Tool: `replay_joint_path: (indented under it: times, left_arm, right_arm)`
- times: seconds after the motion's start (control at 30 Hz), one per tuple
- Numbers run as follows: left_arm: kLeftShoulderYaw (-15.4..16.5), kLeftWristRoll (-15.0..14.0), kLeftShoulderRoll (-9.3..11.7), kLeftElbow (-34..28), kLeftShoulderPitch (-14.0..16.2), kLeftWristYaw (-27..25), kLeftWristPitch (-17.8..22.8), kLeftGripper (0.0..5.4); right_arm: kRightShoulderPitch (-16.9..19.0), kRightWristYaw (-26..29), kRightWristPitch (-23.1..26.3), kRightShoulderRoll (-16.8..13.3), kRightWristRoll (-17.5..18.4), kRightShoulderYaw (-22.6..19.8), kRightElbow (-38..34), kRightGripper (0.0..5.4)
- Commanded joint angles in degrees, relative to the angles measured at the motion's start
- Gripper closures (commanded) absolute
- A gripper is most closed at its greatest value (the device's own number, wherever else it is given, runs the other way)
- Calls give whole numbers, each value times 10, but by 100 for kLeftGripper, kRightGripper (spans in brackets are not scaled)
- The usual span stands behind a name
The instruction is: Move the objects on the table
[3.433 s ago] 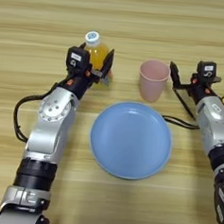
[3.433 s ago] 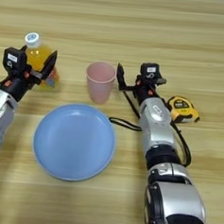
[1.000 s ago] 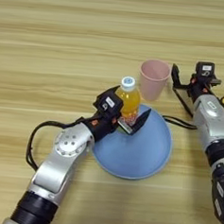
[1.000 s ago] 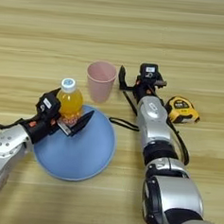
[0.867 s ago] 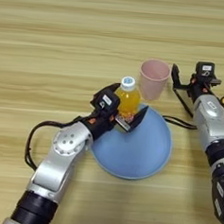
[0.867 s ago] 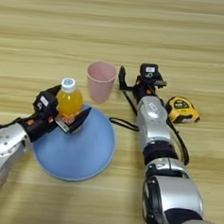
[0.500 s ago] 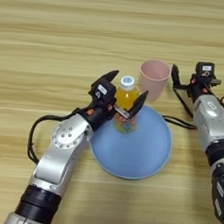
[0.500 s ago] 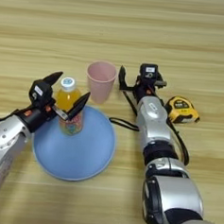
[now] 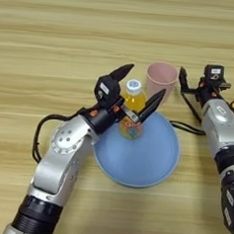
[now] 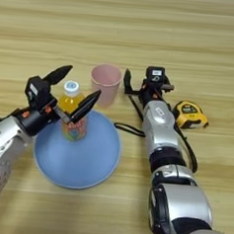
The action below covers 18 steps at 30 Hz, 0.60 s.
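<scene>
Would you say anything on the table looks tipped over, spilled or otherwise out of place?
Nothing stands out. The juice bottle stands upright on the blue plate, between the left gripper's open fingers. The pink cup is upright beside the plate, and no spill shows.

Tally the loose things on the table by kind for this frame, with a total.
Juice bottle: 1
Pink cup: 1
Blue plate: 1
Yellow tape measure: 1
Total: 4
</scene>
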Motion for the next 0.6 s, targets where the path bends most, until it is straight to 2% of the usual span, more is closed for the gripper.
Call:
replay_joint_path:
  times: [0.03, 0.17, 0.27, 0.4, 0.47, 0.5, 0.53, 0.6]
  left_arm:
    - [36, -18, -3, -7, -21, 16, -5, 3]
    - [83, -38, -10, 6, -49, 37, -17, 3]
    - [107, -66, -11, -3, -62, 40, -13, 3]
    - [134, -97, -6, -7, -80, 41, -8, 3]
    - [148, -99, -2, 4, -91, 47, -10, 3]
    - [155, -95, 2, 14, -97, 50, -14, 3]
    - [160, -75, 8, 34, -103, 60, -21, 3]
    - [165, -12, 22, 91, -118, 96, -39, 3]
  right_arm:
    - [-13, -2, 12, 1, 1, -2, 3, 0]
    - [-13, -2, 12, 1, 1, -1, 3, 0]
    - [-13, -2, 12, 1, 1, -1, 3, 0]
    - [-14, -2, 12, 1, 0, -1, 5, 0]
    - [-15, -2, 12, 1, 0, -1, 6, 0]
    - [-15, -2, 12, 1, 0, -1, 6, 0]
    - [-15, -2, 12, 2, 0, -1, 6, 0]
    - [-15, -2, 12, 1, 1, -2, 6, 0]
